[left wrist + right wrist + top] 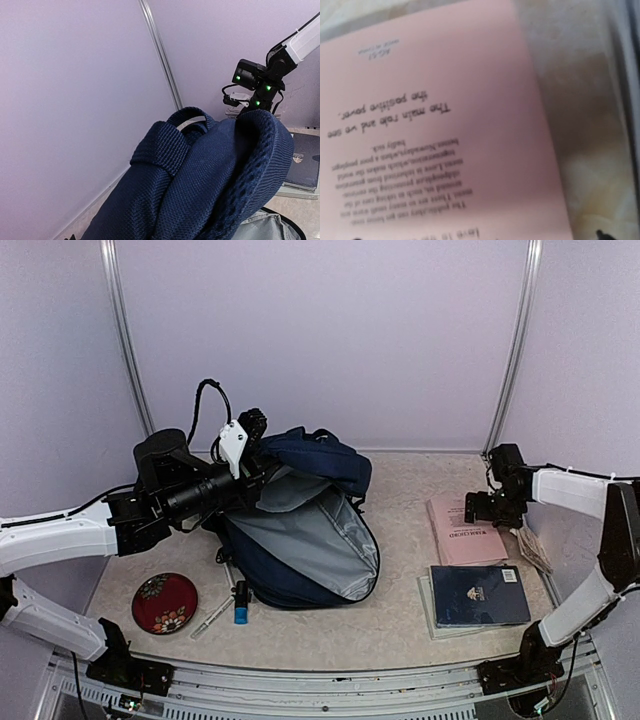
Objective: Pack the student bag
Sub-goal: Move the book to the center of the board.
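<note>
the student bag [300, 545] lies in the middle of the table [400, 630], its mouth open and the grey lining showing. the left gripper [262, 462] is pressed together on its navy top edge. the right gripper [480, 508], fingers spread wide, hangs just above the pink book [468, 538].

The student bag [300, 530], a large navy-blue fabric backpack, lies left of centre on the table [350, 635]. Its mouth is unzipped wide, showing grey lining, and its navy top is bunched and raised at the far side.
</note>
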Robot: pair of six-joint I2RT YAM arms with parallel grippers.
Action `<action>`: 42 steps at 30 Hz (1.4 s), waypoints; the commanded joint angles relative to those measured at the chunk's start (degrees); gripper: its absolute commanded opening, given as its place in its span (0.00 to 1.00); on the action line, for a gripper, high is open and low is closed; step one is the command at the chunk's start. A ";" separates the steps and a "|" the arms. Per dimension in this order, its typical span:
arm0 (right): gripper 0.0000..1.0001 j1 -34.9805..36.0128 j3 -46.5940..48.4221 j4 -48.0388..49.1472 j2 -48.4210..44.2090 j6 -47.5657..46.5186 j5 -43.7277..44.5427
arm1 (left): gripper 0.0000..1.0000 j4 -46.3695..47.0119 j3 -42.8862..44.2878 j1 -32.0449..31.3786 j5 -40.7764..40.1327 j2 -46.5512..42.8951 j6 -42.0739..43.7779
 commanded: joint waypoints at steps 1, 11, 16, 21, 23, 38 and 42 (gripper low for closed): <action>1.00 -5.03 1.18 -4.95 7.35 -1.83 4.27 | 0.00 3.20 1.37 0.29 0.43 -2.53 -0.17; 1.00 -7.72 6.71 -2.52 18.46 -5.05 7.87 | 0.00 3.27 1.38 0.12 0.21 -3.17 -0.16; 1.00 -10.32 7.71 -3.56 17.68 -6.39 15.75 | 0.00 3.15 1.34 0.16 0.29 -3.00 -0.01; 1.00 -11.19 7.55 -1.30 17.25 -7.52 7.40 | 0.00 3.02 1.36 0.13 0.08 -3.08 0.47; 1.00 -11.19 7.66 -0.95 18.96 -8.30 1.59 | 0.00 3.04 1.32 0.18 -0.17 -3.00 0.61; 0.90 -10.45 8.16 -1.20 25.19 -8.86 -23.59 | 0.00 2.67 1.45 0.12 -0.06 -3.23 1.00; 0.88 -6.38 8.03 -1.03 22.42 -8.26 -26.71 | 0.00 2.65 1.40 0.14 -0.20 -3.26 1.23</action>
